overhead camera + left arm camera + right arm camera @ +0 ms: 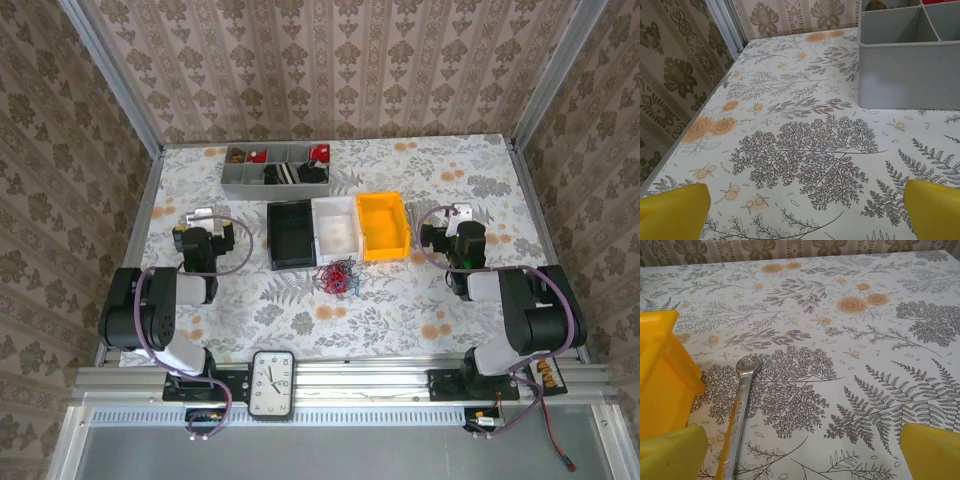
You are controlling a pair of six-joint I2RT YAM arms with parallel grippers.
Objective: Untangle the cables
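We are looking down on the floral table [420, 310], and the cables [337, 277] are lying in one small red-and-dark clump near its middle, just in front of the white bin [337, 228]. The yellow bin [385, 226] is sitting beside the white one, on its right, in a row with the black one. Behind them, a grey divided tray [275, 170] is holding small red and dark items we cannot make out. A clock [272, 383] is lying flat at the near edge, between the arm bases.

The left gripper [204, 222] is hovering well to the left of the clump, touching nothing. From its wrist we are seeing its jaws spread wide, one yellow fingertip [672, 212] at each lower corner, with bare tablecloth between them and the grey tray's wall [910, 70] ahead on the right.

The right gripper [457, 218] is hanging well off to the right, past the yellow bin. Its jaws are standing wide too, holding nothing. On its wrist camera a silver wrench [738, 410] is lying flat on the cloth, just beside the yellow bin's corner [660, 380].
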